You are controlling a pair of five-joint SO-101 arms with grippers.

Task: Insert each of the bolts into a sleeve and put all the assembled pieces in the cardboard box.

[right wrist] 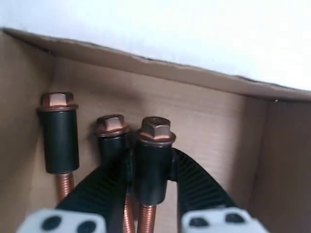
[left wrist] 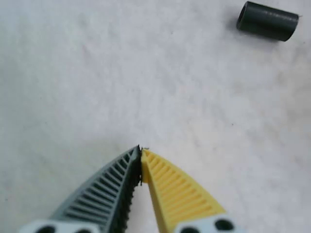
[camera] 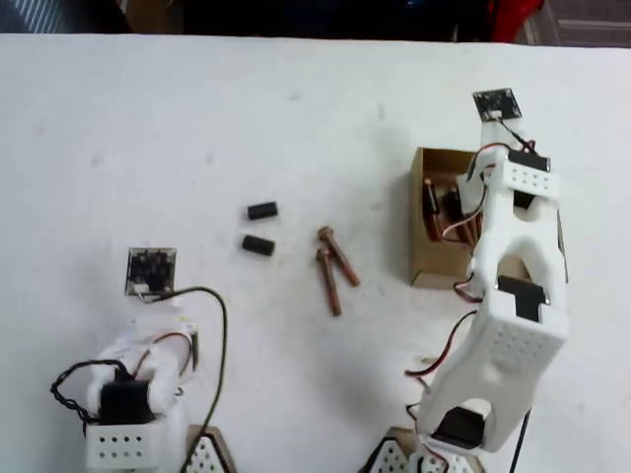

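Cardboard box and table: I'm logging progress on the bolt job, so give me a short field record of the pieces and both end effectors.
loose bolts: two, side by side on the table
loose sleeves: two, no bolt in either
cardboard box: holds three assembled pieces
left end effector: shut, empty, over bare table
right end effector: inside the box, shut on one assembled piece
other assembled pieces: two, beside it

The table (camera: 296, 118) was white. Loose sleeves (camera: 262, 211) were black, bolts (camera: 338, 256) copper. Cardboard box (camera: 426, 168) plain brown; each assembled piece (right wrist: 154, 145) was copper with black sleeve. Left gripper (left wrist: 141, 151) had one grey, one yellow ribbed finger; right gripper (right wrist: 151, 162) black.
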